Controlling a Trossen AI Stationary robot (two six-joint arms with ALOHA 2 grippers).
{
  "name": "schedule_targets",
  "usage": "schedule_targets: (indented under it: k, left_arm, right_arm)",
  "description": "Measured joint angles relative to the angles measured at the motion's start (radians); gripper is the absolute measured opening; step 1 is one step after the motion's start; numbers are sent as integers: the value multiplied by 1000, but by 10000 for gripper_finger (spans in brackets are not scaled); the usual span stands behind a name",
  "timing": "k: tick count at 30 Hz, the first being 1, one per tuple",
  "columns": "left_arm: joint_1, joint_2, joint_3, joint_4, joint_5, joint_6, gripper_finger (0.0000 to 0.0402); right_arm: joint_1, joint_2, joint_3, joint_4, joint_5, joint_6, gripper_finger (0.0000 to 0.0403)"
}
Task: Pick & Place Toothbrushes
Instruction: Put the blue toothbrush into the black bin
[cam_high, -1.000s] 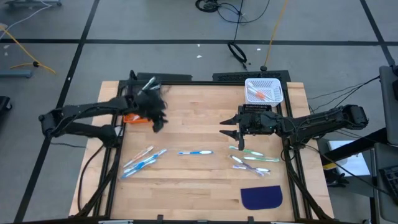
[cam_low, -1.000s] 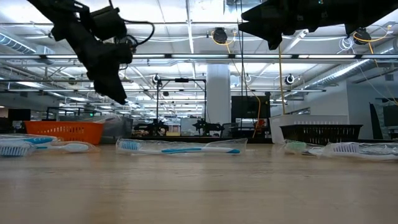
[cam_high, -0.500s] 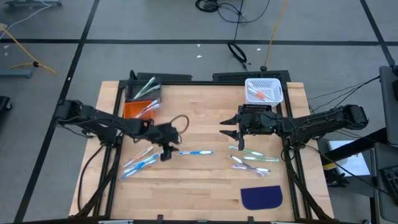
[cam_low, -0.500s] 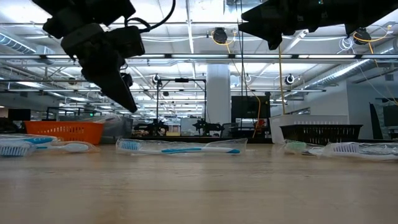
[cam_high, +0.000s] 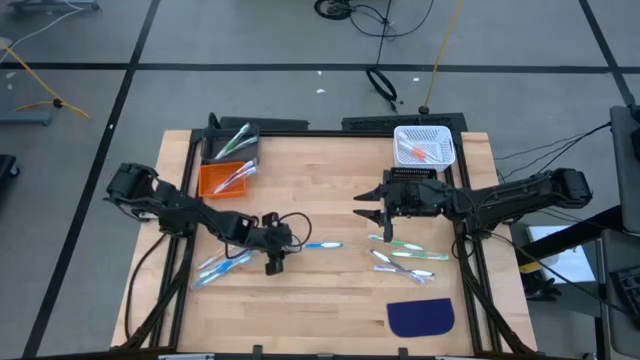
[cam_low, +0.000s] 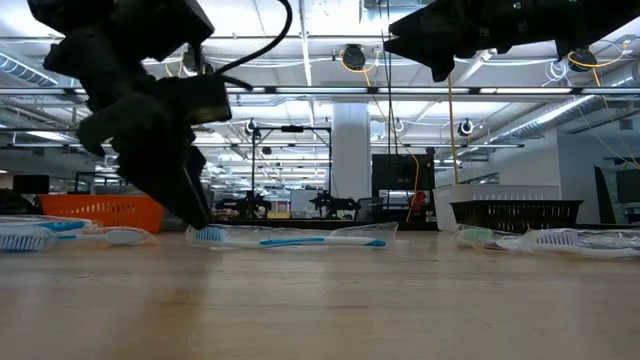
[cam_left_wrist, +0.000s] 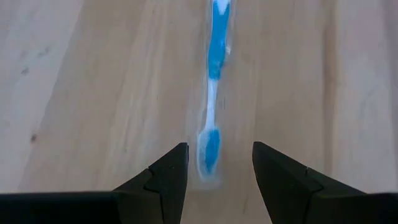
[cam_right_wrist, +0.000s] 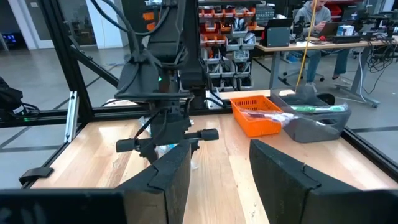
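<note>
step: reach-to-grasp | left gripper (cam_high: 274, 262) jaws released, straddling blue toothbrush (cam_left_wrist: 211, 93) head on surface (cam_high: 330, 290) | right gripper (cam_high: 368, 206) released, idle above it | next: descend, clench

Bright, even overhead light; blurred toothbrush (cam_left_wrist: 211, 118).

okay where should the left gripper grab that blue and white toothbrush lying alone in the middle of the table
Grip the blue toothbrush by the brush-head end, coming straight down. It lies flat and alone on the table, and the open left gripper already straddles that end, fingers either side.
</note>
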Motion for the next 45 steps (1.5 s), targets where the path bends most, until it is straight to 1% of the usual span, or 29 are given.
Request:
schedule_targets:
  k: [6, 10, 12, 15, 17, 20, 22, 26, 30, 33, 38, 41, 45]
  left_arm:
    - [-12, 75, 1, 36, -36, -26, 182]
    - [-13, 94, 2, 47, -61, -60, 180]
    - [-13, 95, 2, 55, -70, -61, 170]
    - [-13, 92, 2, 65, -78, -61, 135]
    - [-12, 92, 1, 71, -90, -58, 100]
    - [-11, 92, 1, 71, -102, -62, 38]
    - [-11, 92, 1, 73, -113, -79, 14]
    - [-9, 92, 0, 77, -156, -134, 8]
    - [-9, 93, 25, 71, -156, -133, 6]
    - [-9, 92, 66, 76, -166, -100, 5]
    - [-8, 92, 154, 71, -231, -3, 4]
    - [3, 92, 216, 28, -266, 42, 5]
    - [26, 92, 302, -70, -280, 116, 3]
  right_arm:
    - [0, 0, -23, 39, 0, 0, 155]
    - [0, 0, -24, 49, 0, 0, 155]
    - [0, 0, -24, 52, 0, 0, 155]
    - [0, 0, -24, 50, 0, 0, 155]
    - [0, 0, -24, 51, 0, 0, 155]
    - [0, 0, -24, 50, 0, 0, 155]
    - [0, 0, -24, 50, 0, 0, 155]
    - [0, 0, -24, 45, -1, 0, 155]
    - [0, 0, -24, 25, -4, 0, 155]
    - [0, 0, -24, -5, -4, 0, 155]
    - [0, 0, -24, -15, -4, 0, 155]
    - [0, 0, -24, -17, -7, 0, 155]
    - [0, 0, -24, -54, -10, 0, 155]
